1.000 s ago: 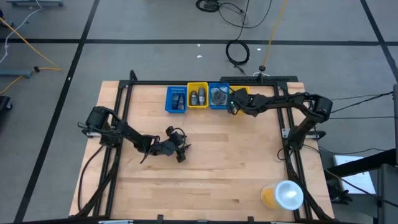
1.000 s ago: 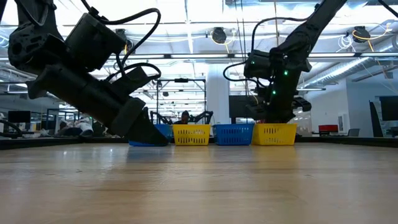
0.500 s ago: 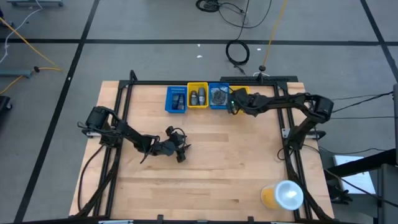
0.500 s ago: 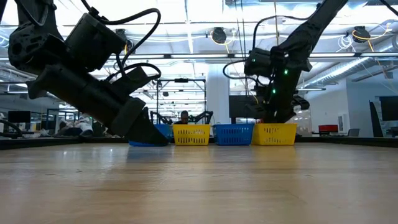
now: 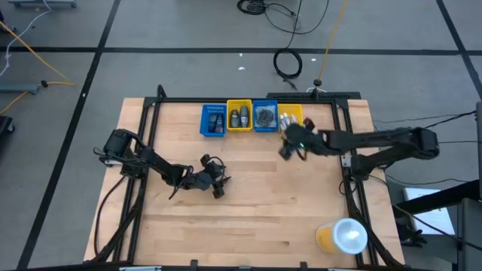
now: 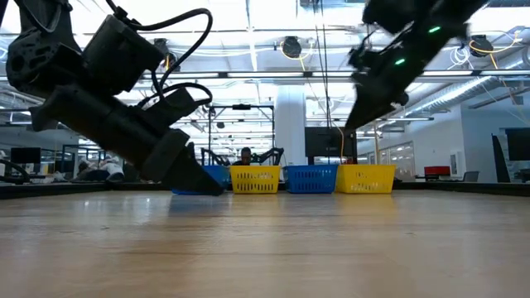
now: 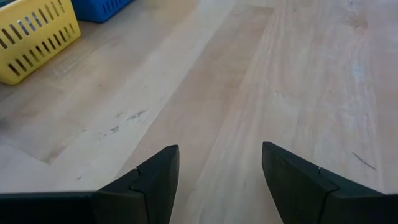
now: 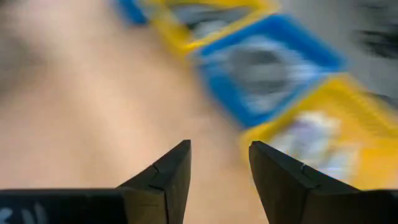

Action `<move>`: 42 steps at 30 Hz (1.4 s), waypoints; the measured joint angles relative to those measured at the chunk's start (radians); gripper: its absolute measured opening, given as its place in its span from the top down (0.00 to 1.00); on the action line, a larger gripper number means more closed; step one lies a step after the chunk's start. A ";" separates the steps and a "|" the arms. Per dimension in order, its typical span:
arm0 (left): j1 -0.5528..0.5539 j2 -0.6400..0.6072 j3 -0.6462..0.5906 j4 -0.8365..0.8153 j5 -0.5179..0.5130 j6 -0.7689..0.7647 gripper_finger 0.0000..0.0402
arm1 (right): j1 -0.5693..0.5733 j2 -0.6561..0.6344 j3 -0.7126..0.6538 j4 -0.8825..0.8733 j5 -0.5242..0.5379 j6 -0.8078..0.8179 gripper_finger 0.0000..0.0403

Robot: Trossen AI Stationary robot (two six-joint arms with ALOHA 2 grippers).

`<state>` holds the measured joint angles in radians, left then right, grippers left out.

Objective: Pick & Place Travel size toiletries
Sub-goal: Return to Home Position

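Observation:
The toiletries lie in four small bins in a row at the table's far edge: dark bottles in the left blue bin (image 5: 214,120), dark items in the yellow bin (image 5: 239,117), grey discs in the second blue bin (image 5: 264,116), white tubes in the right yellow bin (image 5: 291,117). My right gripper (image 5: 287,150) (image 8: 219,163) is open and empty, above the bare table just near of the bins. My left gripper (image 5: 218,183) (image 7: 220,167) is open, low over the table's middle, holding nothing.
A large yellow cup with a white lid (image 5: 343,236) stands at the table's near right corner. A black frame (image 5: 147,128) runs along the table's sides. Bare wood lies between the two grippers and toward the near edge.
My right gripper has drawn back from over the right yellow bin, moving toward the near edge and out above the bare table. The white tubes in that bin now show. My left arm has kept still.

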<state>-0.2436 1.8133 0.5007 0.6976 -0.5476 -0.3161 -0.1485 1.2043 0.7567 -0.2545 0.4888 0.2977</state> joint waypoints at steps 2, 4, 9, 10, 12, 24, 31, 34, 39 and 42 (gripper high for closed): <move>0.000 0.000 0.000 -0.007 0.000 -0.001 0.43 | 0.064 -0.081 -0.060 0.028 -0.109 0.003 0.62; 0.000 0.000 0.000 -0.017 0.000 -0.008 0.43 | 0.124 -0.180 -0.134 0.092 -0.231 0.008 0.62; 0.000 0.000 0.000 -0.017 0.000 -0.008 0.43 | 0.222 -0.457 -0.328 0.309 -0.416 -0.019 0.62; 0.000 0.000 0.000 -0.016 -0.001 -0.007 0.43 | 0.233 -0.507 -0.364 0.346 -0.416 -0.019 0.62; 0.001 0.000 0.000 -0.014 -0.003 -0.007 0.43 | 0.250 -0.595 -0.436 0.426 -0.416 -0.019 0.62; 0.014 0.000 0.000 0.013 -0.020 -0.001 0.43 | 0.240 -0.837 -0.736 0.749 -0.414 -0.075 0.62; 0.012 -0.001 0.000 0.058 0.034 -0.004 0.43 | 0.242 -0.846 -0.737 0.714 -0.501 -0.206 0.62; 0.001 -0.047 0.000 0.077 0.053 0.007 0.43 | 0.242 -0.846 -0.737 0.717 -0.520 -0.226 0.62; -0.021 -0.219 0.000 -0.009 0.002 0.061 0.43 | 0.241 -0.844 -0.738 0.649 -0.517 -0.286 0.62; -0.022 -0.358 0.000 -0.125 -0.032 0.092 0.43 | 0.241 -0.844 -0.738 0.566 -0.515 -0.286 0.62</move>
<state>-0.2659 1.4552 0.5003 0.5725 -0.5794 -0.2237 0.0925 0.3599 0.0185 0.3112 -0.0264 0.0116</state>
